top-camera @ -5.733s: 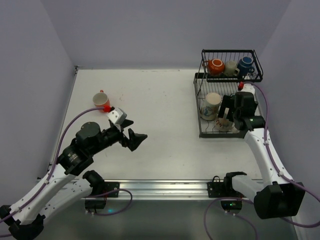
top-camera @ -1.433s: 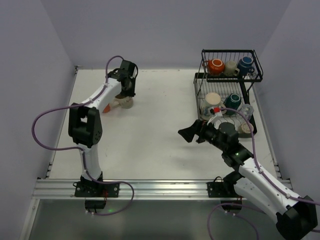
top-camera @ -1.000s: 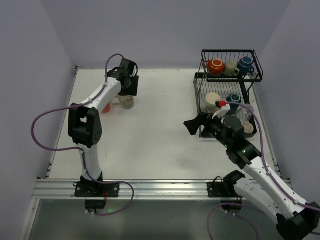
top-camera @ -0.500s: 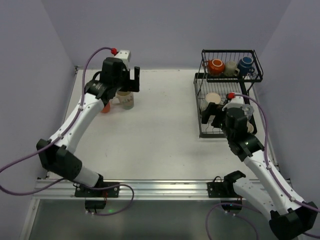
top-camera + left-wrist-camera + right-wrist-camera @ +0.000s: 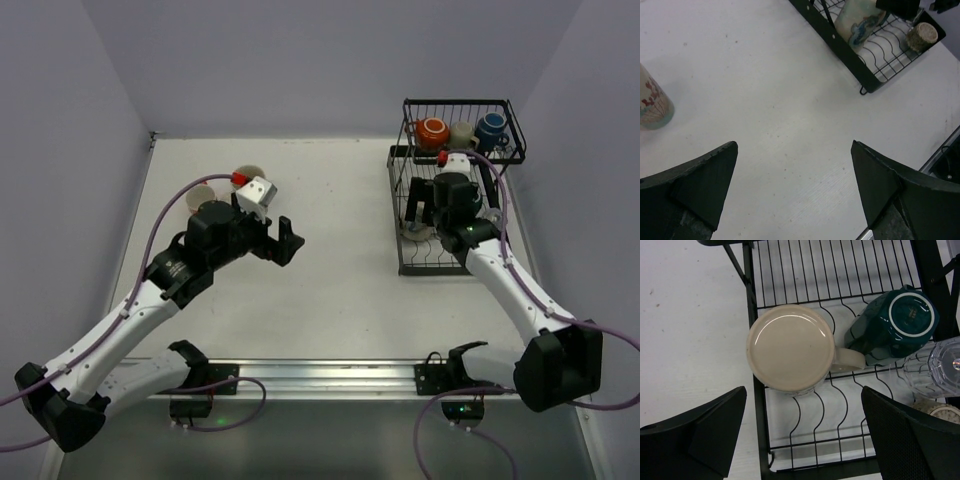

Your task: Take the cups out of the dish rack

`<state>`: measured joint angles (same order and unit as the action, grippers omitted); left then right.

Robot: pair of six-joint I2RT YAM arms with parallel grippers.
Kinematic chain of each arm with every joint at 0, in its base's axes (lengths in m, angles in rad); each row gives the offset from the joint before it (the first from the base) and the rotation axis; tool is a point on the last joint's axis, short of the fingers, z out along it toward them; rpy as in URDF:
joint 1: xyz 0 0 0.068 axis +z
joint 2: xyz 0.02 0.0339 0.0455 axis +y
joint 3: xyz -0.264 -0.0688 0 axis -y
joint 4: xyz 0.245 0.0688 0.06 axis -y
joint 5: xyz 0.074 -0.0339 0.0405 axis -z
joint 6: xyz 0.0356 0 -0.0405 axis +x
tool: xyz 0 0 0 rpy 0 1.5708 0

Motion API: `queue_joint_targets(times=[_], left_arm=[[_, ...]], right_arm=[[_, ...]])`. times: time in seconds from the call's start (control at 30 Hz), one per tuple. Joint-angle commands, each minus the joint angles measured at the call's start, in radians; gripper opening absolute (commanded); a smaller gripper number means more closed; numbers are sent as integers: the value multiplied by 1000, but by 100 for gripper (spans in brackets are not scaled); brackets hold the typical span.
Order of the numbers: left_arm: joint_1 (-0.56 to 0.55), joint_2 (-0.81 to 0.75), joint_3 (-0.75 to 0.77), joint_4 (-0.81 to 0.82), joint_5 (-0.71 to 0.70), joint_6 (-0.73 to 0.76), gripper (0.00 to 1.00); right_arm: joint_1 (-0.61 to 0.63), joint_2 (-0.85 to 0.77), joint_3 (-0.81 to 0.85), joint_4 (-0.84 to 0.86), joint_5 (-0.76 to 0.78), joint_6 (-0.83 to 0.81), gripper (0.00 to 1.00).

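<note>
The black wire dish rack (image 5: 404,268) stands at the right. Its upper basket holds an orange-red mug (image 5: 432,132), a cream mug (image 5: 461,136) and a dark blue mug (image 5: 490,127). In the right wrist view the rack's lower tray (image 5: 758,410) holds a cream mug (image 5: 791,346) and a dark teal mug (image 5: 890,325) on its side. My right gripper (image 5: 428,208) hangs open over the cream mug (image 5: 802,432). My left gripper (image 5: 285,240) is open and empty over mid-table (image 5: 795,190). Two cups (image 5: 203,193) (image 5: 248,173) stand at the far left; the patterned one also shows in the left wrist view (image 5: 652,102).
A clear glass (image 5: 935,367) and a small beige piece (image 5: 946,412) lie in the lower tray right of the teal mug. The left arm's purple cable (image 5: 170,215) runs past the cups on the table. Walls close in the left, back and right.
My left arm has drawn back from the far-left cups to mid-table, empty. My right gripper has moved farther over the rack's lower tray.
</note>
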<state>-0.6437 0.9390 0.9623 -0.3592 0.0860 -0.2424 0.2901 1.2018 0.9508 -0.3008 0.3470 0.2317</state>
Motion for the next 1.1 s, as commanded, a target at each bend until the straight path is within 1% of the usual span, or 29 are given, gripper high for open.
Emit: queue_joint_targets(times=[0.0, 0.17, 0.33, 0.5, 0.8, 0.83, 0.9, 1.0, 1.07], left_arm=[[3, 1, -40, 58, 38, 21, 100], [3, 9, -54, 71, 41, 58, 100], [3, 27, -65, 65, 47, 72, 100], [3, 14, -66, 65, 17, 74, 100], [3, 34, -70, 63, -2, 75, 100], [3, 38, -69, 62, -3, 75, 100], [3, 43, -69, 63, -3, 74, 100], [4, 43, -69, 62, -6, 66, 100], [3, 43, -69, 60, -8, 55, 100]], right_arm=[[-16, 56, 77, 22, 44, -71, 99], [-23, 130, 138, 51, -12, -89, 99], [-23, 212, 189, 51, -14, -97, 99], [-34, 243, 186, 69, -23, -94, 99], [-45, 306, 167, 109, -46, -92, 99], [-46, 309, 167, 114, -42, -94, 97], [-45, 318, 166, 115, -42, -94, 90], [-45, 326, 160, 117, -31, -91, 88], [-46, 321, 152, 120, -32, -86, 81]])
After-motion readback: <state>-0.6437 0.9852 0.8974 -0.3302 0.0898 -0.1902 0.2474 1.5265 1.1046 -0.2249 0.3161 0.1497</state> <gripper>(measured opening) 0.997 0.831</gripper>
